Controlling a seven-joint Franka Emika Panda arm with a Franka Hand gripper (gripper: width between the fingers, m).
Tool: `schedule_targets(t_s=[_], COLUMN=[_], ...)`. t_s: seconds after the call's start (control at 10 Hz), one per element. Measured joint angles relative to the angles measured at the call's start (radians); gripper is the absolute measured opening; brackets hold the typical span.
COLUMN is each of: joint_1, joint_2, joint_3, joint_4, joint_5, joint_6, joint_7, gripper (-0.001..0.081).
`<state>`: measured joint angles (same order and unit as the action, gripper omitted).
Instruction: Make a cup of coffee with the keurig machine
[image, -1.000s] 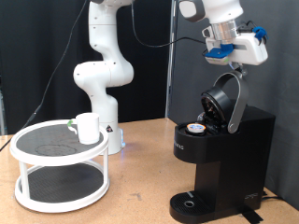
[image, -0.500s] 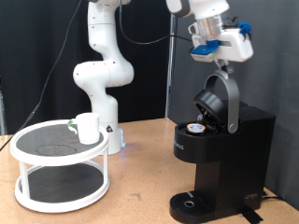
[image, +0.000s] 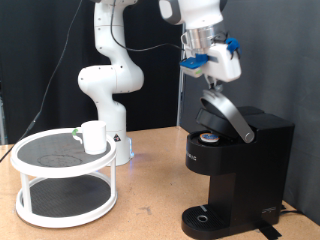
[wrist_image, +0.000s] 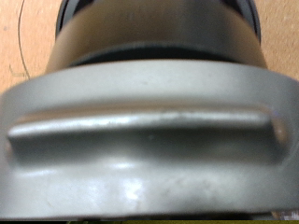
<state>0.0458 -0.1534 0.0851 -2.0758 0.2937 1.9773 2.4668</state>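
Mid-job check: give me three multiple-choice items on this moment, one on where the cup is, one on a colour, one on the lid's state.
1. Where does the cup stand?
A. on the top tier of the white two-tier stand
B. on the machine's drip base
C. between the gripper's fingers

2. What colour is the keurig machine?
A. red
B. white
C. black

3. How is the machine's lid?
A. fully shut
B. partly raised, pod showing beneath
C. removed and lying on the table

Answers: 1 A, the cup sits on the upper shelf at the exterior view's left. 2 C, the body is matte black. 3 B, the lid slants above the pod chamber, with the gripper right above it.
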Motion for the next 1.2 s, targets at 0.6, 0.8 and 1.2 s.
schedule_targets(t_s=[0.6, 0.8, 1.2], joint_1=[-0.034, -0.039, -0.041], joint_2=[0.028, 0.027, 0.026], joint_3=[-0.011, -0.013, -0.013], joint_4=[-0.076, -0.108, -0.158], joint_5=[-0.062, -0.070, -0.072], joint_6=[0.083, 0.142, 0.227], joint_7=[-0.031, -0.044, -0.062], gripper=[0.0000, 0.0000, 0.0000])
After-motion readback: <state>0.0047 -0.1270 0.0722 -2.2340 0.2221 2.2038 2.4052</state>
